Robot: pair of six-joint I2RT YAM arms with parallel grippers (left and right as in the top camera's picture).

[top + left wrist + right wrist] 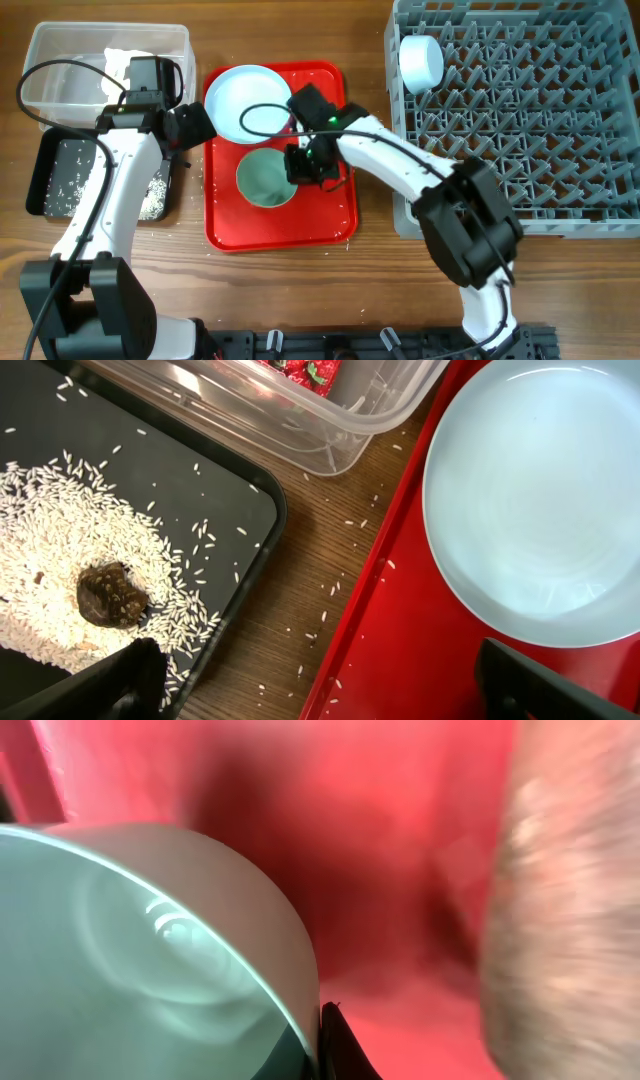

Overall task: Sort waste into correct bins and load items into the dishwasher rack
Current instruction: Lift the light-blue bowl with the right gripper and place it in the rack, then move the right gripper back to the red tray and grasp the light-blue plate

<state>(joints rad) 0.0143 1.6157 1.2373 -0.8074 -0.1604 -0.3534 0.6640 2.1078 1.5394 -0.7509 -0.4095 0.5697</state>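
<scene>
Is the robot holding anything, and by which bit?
The right pincer pinches the pale teal bowl by its rim. The left pincer is open, holding nothing.

The wooden table (280, 290) was warm brown, grain running left to right, under soft, even light.

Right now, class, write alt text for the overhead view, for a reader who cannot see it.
The right gripper is shut on the rim of a pale teal bowl on a red tray, beside a large pale plate. A grey dishwasher rack holds a white bowl.
</scene>
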